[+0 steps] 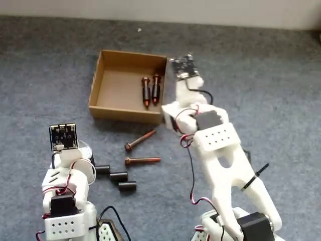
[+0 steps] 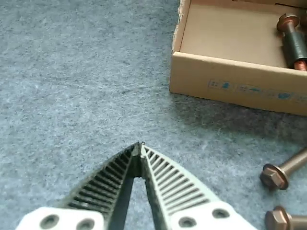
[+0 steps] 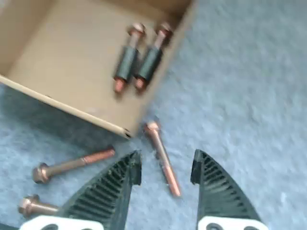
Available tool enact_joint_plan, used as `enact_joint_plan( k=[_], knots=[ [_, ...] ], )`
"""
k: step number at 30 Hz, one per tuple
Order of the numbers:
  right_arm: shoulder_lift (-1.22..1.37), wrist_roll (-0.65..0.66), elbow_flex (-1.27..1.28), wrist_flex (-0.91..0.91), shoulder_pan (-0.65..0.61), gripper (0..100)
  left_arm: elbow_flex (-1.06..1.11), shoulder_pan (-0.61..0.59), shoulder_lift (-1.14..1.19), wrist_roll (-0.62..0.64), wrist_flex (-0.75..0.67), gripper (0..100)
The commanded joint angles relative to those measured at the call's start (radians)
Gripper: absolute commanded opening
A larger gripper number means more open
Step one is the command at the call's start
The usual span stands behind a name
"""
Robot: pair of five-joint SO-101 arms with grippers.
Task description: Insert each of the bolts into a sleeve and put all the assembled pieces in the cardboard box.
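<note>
The cardboard box (image 1: 108,83) lies open on the grey carpet with two assembled pieces (image 1: 151,90) side by side at its right end; the right wrist view shows these pieces (image 3: 138,60) too. Two bare copper bolts (image 1: 140,140) (image 1: 143,160) lie in front of the box. Three black sleeves (image 1: 119,176) sit in a row near the left arm. My right gripper (image 3: 166,155) is open above a third bolt (image 3: 163,158), just off the box's near right corner. My left gripper (image 2: 140,146) is shut and empty over bare carpet, short of the box (image 2: 230,81).
The right arm (image 1: 220,150) stretches from the front edge up to the box's right corner and covers the carpet there. Open carpet lies left of and behind the box. A pale wall strip runs along the far edge.
</note>
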Motion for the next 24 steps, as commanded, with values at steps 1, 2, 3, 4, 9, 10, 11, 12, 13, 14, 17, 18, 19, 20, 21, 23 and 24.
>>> enact_joint_plan(
  k=[1, 2, 3, 4, 9, 10, 11, 12, 13, 14, 17, 18, 19, 20, 21, 23, 24],
  knots=[
    [0.039, 0.012, -0.061, 0.062, 0.088, 16.2, 0.008, -0.008, -0.008, -0.012, -0.023, 1],
    [0.064, 0.048, -0.061, 0.076, 0.102, 16.2, 0.008, -0.007, -0.008, -0.012, -0.023, 1],
    [0.087, 0.095, -0.061, 0.087, 0.113, 16.2, 0.010, -0.007, -0.008, -0.012, -0.023, 1],
    [0.113, 0.147, -0.061, 0.096, 0.122, 16.2, 0.010, -0.005, -0.008, -0.012, -0.023, 1],
    [0.220, 0.319, -0.061, 0.102, 0.157, 16.2, 0.010, -0.005, -0.008, -0.014, -0.023, 1],
    [0.232, 0.313, -0.061, 0.102, 0.157, 16.2, 0.010, -0.005, -0.008, -0.014, -0.023, 1],
    [0.237, 0.295, -0.061, 0.104, 0.156, 16.2, 0.010, -0.005, -0.008, -0.014, -0.023, 1],
    [0.232, 0.273, -0.061, 0.104, 0.151, 16.2, 0.010, -0.005, -0.008, -0.014, -0.023, 1],
    [0.222, 0.253, -0.059, 0.104, 0.136, 16.2, 0.010, -0.005, -0.008, -0.012, -0.023, 1],
    [0.203, 0.238, -0.059, 0.104, 0.122, 16.2, 0.010, -0.008, -0.008, -0.012, -0.023, 1],
    [0.119, 0.219, -0.024, 0.127, 0.061, 16.2, 0.005, -0.012, -0.008, -0.009, -0.026, 1],
    [0.087, 0.218, -0.008, 0.150, 0.033, 16.2, 0.004, -0.019, -0.008, -0.009, -0.026, 1],
    [0.053, 0.218, 0.008, 0.171, -0.005, 16.2, 0.001, -0.036, -0.008, -0.009, -0.026, 1],
    [0.018, 0.218, 0.024, 0.188, -0.045, 16.2, -0.002, -0.059, -0.008, -0.012, -0.028, 1],
    [-0.021, 0.218, 0.039, 0.199, -0.085, 16.2, -0.004, -0.081, -0.008, -0.014, -0.031, 1],
    [-0.084, 0.218, 0.070, 0.205, -0.174, 16.2, -0.004, -0.119, -0.008, -0.014, -0.061, 1],
    [-0.108, 0.218, 0.087, 0.202, -0.220, 16.2, -0.004, -0.147, -0.008, -0.014, -0.078, 1]
  ],
)
